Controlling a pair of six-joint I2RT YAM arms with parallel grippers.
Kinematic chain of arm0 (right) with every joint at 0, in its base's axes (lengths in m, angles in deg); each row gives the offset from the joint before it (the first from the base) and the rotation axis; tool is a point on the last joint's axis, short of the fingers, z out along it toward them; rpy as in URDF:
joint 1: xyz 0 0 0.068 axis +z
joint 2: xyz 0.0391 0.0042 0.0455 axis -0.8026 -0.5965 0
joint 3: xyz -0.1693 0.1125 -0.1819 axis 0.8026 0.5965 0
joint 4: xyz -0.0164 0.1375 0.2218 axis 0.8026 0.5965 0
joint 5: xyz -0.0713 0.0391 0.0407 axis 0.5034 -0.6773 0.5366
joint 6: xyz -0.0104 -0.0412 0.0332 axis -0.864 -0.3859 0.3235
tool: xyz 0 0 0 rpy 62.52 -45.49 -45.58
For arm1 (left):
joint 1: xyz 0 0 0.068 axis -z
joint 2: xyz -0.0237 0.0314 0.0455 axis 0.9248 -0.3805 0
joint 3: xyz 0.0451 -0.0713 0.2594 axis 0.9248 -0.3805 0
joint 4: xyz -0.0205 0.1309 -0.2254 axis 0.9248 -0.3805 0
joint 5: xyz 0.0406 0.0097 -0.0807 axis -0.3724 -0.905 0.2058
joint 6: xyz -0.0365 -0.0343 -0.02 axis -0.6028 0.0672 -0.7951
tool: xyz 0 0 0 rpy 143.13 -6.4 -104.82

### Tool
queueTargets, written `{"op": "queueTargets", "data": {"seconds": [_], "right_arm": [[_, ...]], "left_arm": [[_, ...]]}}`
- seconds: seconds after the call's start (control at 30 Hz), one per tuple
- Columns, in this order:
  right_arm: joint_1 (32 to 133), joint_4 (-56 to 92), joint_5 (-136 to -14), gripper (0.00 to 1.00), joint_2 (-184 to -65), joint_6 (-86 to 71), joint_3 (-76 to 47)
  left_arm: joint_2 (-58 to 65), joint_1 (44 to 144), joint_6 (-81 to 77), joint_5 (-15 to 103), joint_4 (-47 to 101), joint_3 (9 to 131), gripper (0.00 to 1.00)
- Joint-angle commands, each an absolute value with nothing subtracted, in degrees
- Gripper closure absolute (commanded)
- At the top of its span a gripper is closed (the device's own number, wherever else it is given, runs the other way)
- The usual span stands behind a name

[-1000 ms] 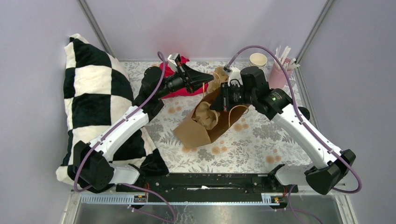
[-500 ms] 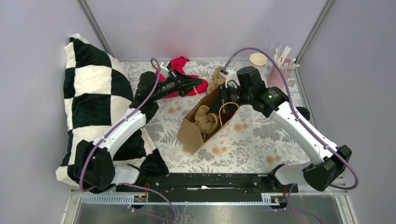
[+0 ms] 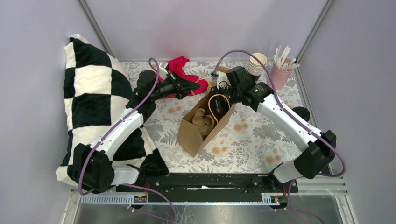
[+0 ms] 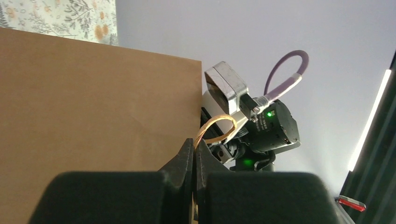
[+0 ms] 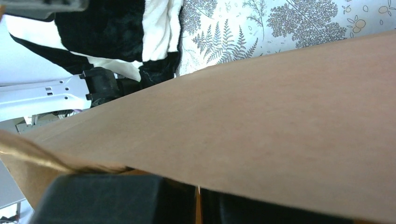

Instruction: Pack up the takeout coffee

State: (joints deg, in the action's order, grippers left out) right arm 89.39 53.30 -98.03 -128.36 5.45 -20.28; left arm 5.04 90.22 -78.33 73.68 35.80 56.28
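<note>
A brown paper bag [image 3: 196, 135] stands tilted in the middle of the table with its mouth open upward. Tan crumpled shapes [image 3: 203, 120] lie inside it. No cup with a black lid shows in any view. My left gripper [image 3: 200, 87] is shut on the bag's twisted paper handle [image 4: 219, 122] at the far left of the rim, its fingertips [image 4: 188, 148] pressed together beside the bag's wall [image 4: 93, 102]. My right gripper [image 3: 220, 92] is shut inside the bag's open mouth; a sliver of brown paper shows between its jaws [image 5: 198, 198]. The second handle [image 3: 215, 105] loops below it.
A black-and-white checked pillow [image 3: 93, 93] fills the left side. A red cloth [image 3: 183, 68] lies behind the left gripper. A stack of lidless paper cups [image 3: 257, 63] and a pink cup of white sticks [image 3: 281, 71] stand at the back right.
Both grippers have moved lower. The bag's mouth is stretched wider and the bag stands more upright. The right arm has swung left.
</note>
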Motion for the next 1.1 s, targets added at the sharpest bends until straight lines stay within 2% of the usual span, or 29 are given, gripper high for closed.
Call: {"op": "queueTargets", "data": {"seconds": [0.0,0.1,0.13,0.2,0.33,0.37,0.43,0.6,0.83,0.93,1.07], "right_arm": [[89.6,53.5,-99.3,0.95,-128.6,2.5,-21.6],[89.6,54.3,-97.4,0.93,-128.8,1.6,-21.9],[89.6,54.6,-95.8,0.89,-128.8,1.4,-22.4],[89.6,56.6,-91.6,0.73,-128.8,0.8,-24.0],[89.6,62.1,-81.4,0.33,-129.6,-0.4,-30.5],[89.6,63.5,-80.8,0.25,-129.9,-0.8,-32.8],[89.6,67.0,-80.6,0.17,-130.6,-0.3,-38.7],[89.6,73.4,-79.9,0.06,-131.3,2.5,-51.1],[89.6,79.0,-78.3,0.01,-130.2,3.9,-59.6],[89.6,80.7,-73.6,0.00,-128.1,3.5,-59.2],[89.6,81.2,-61.1,0.01,-123.3,0.0,-48.8]], "left_arm": [[6.4,89.3,-74.5,74.9,33.2,59.4,1.00],[6.1,88.9,-73.6,75.2,32.3,59.9,1.00],[5.9,88.8,-73.2,75.3,32.0,60.1,1.00],[5.5,88.7,-72.4,75.4,31.3,60.6,1.00],[4.9,88.4,-71.2,75.9,30.1,61.1,1.00],[4.8,88.3,-71.1,76.0,30.1,61.0,1.00],[4.6,88.2,-70.7,76.3,30.0,61.1,1.00],[3.8,87.8,-66.6,77.0,26.9,63.6,1.00],[2.4,87.8,-57.2,79.7,21.9,71.0,1.00],[2.0,87.9,-54.9,82.5,22.4,73.5,1.00],[1.7,89.1,-53.2,86.5,24.6,75.7,1.00]]}}
